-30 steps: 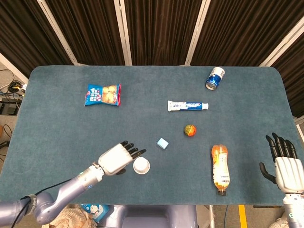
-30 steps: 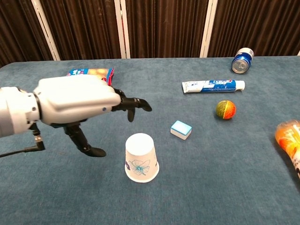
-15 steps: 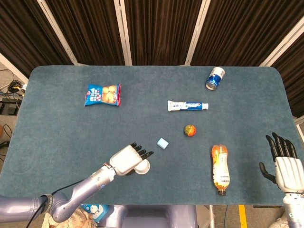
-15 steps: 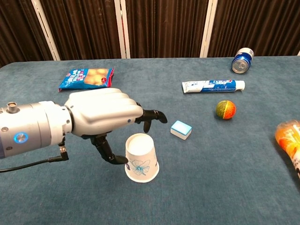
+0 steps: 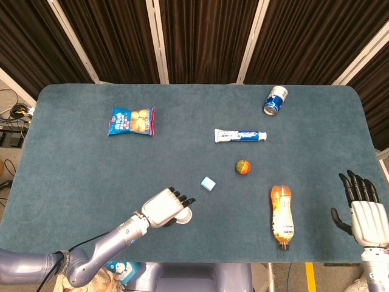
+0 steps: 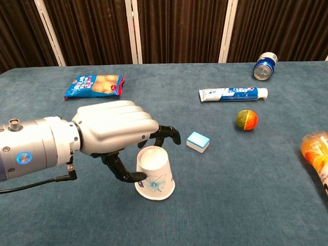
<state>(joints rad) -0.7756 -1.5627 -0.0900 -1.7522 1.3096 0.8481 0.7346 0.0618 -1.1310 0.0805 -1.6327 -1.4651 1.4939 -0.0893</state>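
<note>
1. The left hand (image 6: 115,128) wraps around an upside-down white paper cup (image 6: 154,174), thumb touching its side.
2. A small light-blue block (image 6: 198,141) sits just beside it on the blue tabletop (image 5: 85,164).
3. The right hand (image 5: 363,210) holds nothing, fingers spread, near an orange bottle (image 5: 281,216).

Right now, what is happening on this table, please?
The robot's left hand is closing around an upside-down white paper cup near the front edge of the blue table; its thumb touches the cup's side and the cup looks slightly tilted. The right hand hovers open at the table's right edge, holding nothing. An orange bottle, a small ball, a toothpaste tube, a can, a snack bag and a small blue block lie untouched.
</note>
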